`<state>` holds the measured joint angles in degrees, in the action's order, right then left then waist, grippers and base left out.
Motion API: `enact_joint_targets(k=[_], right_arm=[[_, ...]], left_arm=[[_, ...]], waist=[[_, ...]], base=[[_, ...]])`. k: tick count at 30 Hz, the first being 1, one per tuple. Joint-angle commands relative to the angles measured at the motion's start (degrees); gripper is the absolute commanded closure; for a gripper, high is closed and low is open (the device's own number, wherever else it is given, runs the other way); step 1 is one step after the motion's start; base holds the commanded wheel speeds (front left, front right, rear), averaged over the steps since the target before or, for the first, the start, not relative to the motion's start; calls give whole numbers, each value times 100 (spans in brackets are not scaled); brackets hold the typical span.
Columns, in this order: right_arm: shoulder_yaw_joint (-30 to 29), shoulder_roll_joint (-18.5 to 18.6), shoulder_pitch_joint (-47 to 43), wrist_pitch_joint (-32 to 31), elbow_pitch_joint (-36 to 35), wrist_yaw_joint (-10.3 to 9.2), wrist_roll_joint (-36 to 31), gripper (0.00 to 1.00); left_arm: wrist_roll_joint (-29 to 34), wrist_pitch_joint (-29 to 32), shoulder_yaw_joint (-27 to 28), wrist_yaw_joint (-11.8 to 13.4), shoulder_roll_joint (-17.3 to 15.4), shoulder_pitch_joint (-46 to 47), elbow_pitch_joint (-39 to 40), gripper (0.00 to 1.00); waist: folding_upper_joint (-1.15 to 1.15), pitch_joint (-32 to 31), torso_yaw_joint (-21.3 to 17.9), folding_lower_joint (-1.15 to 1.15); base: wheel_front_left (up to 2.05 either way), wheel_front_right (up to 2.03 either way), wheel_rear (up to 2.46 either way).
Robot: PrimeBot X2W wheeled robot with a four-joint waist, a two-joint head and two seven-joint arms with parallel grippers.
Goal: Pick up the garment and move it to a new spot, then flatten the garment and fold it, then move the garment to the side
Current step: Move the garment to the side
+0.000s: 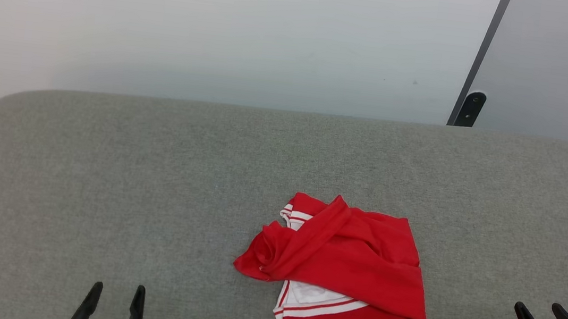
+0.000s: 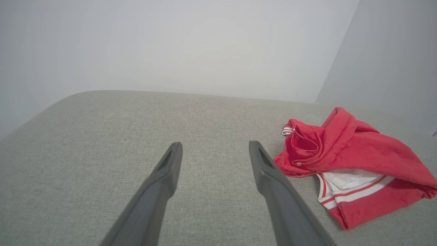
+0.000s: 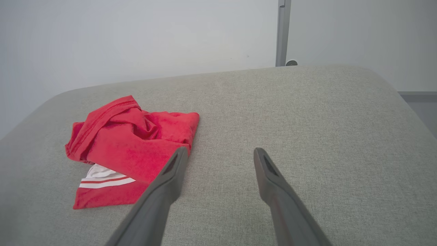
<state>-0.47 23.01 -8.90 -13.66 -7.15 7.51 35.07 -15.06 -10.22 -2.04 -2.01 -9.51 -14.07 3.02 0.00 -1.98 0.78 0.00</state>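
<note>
The garment (image 1: 352,263) lies crumpled on the grey cushioned surface, right of centre in the head view, red with white-and-red striped bands showing at its near and far edges. My left gripper (image 1: 117,293) stands open at the lower left, well to the left of the cloth, nothing between its fingers. My right gripper (image 1: 539,310) is open at the lower right, a short way right of the cloth. The left wrist view has the garment (image 2: 348,160) right of the open left gripper (image 2: 215,147). In the right wrist view the garment (image 3: 126,147) sits left of the open right gripper (image 3: 220,152).
The grey upholstered surface (image 1: 153,182) has rounded far corners and drops off at its edges. A pale wall (image 1: 224,24) stands behind it. A dark vertical post (image 1: 476,69) with a black fitting (image 1: 470,108) rises at the back right.
</note>
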Motion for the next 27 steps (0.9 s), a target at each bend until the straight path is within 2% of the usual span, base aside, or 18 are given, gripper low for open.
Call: enact_joint_targets(k=[1,17,24,27], right_arm=[[-1,-23,-29,-24,-25,-6,-46,0],[113,-9,227,-179,39,-5,8,0],[554,159,1224,-856,364,-5,-56,0],[795,273,1758,-1350,580,-5,-28,0]], left_arm=[[-24,0,-8,29,-23,-36,33,0],[-73,-10,-112,89,1,62,112,0],[-71,-156,-296,31,165,392,-53,0],[-42,-241,-398,-8,224,617,-192,0]], waist=[[0,5,-2,0],[0,144,112,0],[0,543,414,0],[0,736,637,0]], base=[[0,0,0],[0,0,0],[0,0,0],[0,0,0]])
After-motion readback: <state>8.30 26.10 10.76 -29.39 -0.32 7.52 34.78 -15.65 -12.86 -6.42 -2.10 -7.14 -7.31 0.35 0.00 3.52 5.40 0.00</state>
